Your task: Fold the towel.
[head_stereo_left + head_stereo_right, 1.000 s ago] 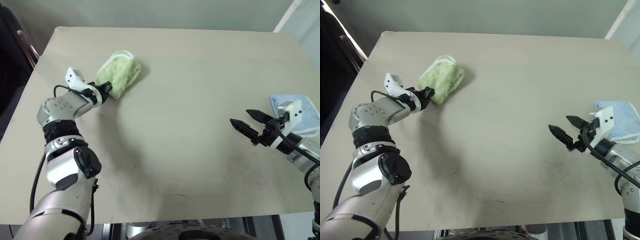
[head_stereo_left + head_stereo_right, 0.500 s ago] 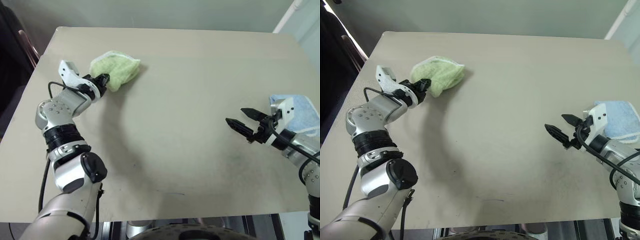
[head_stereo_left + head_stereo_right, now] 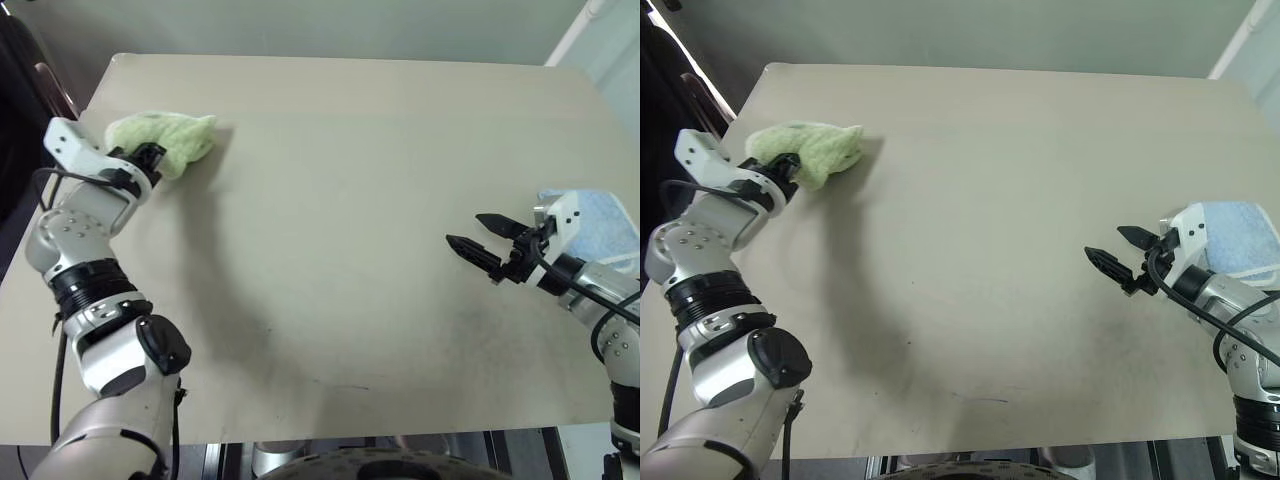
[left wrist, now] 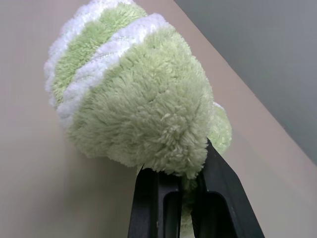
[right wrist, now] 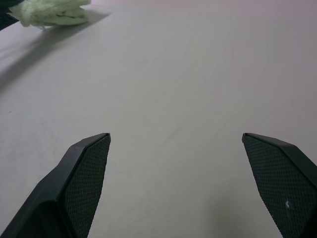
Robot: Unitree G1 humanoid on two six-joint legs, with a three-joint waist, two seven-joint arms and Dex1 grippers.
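The towel [image 3: 165, 138], lime-green terry with white edging, hangs bunched over the table's far left corner. My left gripper [image 3: 151, 157] is shut on its near edge, and the left wrist view shows the two black fingers [image 4: 218, 198] pinching the fluffy cloth [image 4: 133, 99] between them. Over the right side of the table my right gripper [image 3: 478, 236] stands open, pointing left with nothing between its fingers [image 5: 84, 173]. The towel [image 5: 52, 12] lies far ahead in the right wrist view.
A pale blue folded cloth [image 3: 600, 225] lies at the table's right edge, just behind my right wrist. The beige table [image 3: 340, 200] stretches between both arms. A dark chair [image 3: 30, 80] stands beyond the left edge.
My left gripper has carried the towel to the left and up, toward the table's far left corner. The right gripper has stayed open and nearly still.
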